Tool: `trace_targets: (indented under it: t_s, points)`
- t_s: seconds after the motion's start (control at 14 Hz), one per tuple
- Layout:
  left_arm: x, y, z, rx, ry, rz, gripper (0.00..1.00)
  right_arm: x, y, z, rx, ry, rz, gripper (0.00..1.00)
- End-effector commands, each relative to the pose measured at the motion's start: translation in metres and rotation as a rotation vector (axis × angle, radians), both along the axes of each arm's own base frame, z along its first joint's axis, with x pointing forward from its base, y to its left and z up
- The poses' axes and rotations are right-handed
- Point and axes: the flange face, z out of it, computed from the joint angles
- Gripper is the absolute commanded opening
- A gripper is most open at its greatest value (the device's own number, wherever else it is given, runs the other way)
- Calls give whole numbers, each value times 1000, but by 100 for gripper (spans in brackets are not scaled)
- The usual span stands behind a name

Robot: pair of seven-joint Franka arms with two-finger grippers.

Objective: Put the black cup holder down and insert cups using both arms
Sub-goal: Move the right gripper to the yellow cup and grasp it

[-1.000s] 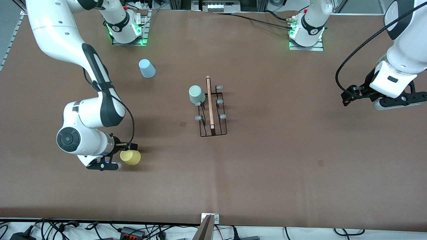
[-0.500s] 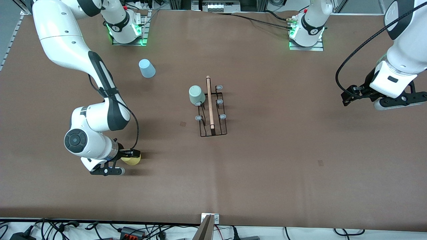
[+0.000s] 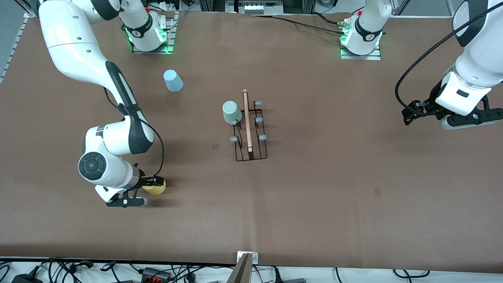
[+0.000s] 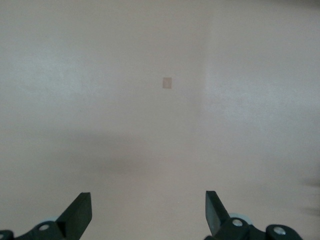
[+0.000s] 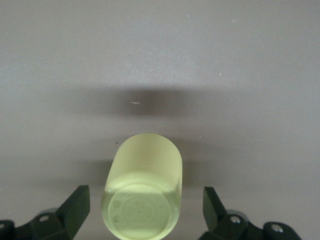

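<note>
The black cup holder [image 3: 251,152] stands mid-table, its wooden rod handle [image 3: 246,118] on top. The sage green cup [image 3: 232,112] sits upside down on a prong on the side toward the right arm's end. The light blue cup [image 3: 173,80] stands upside down on the table near the right arm's base. The yellow cup [image 3: 158,188] is on the table nearer the front camera. My right gripper [image 3: 151,184] is open, one finger on each side of the yellow cup [image 5: 143,195], not touching it. My left gripper [image 3: 432,111] waits open and empty over bare table [image 4: 147,212].
A brown mat [image 3: 314,196] covers the table. Small darker patches mark it at mid-table [image 3: 215,146] and toward the left arm's end [image 3: 377,192]. Cables and a metal bracket [image 3: 247,257] lie along the front edge.
My right arm has moved its hand over the yellow cup, so the fingers now flank it. The left arm, the holder and the other cups have not moved.
</note>
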Motion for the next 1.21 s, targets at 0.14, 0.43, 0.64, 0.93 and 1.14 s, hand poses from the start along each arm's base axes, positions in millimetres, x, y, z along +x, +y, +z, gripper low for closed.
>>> trace_targets:
  t_s: [0.14,0.43,0.64,0.93,1.14]
  points:
    - [-2,-3,6,-13,-8,-10,100,4,2,0,9,-10,-1,100]
    - [-2,-3,6,-13,-8,-10,100,4,3,-2,9,-18,4,91]
    - [-2,-3,6,-13,-8,-10,100,3,5,-4,7,-12,7,44]
    - [-2,-3,6,-13,-8,-10,100,-5,17,37,3,27,36,22]
    - [-2,-2,6,-13,-8,-7,100,-27,54,118,15,47,80,21]
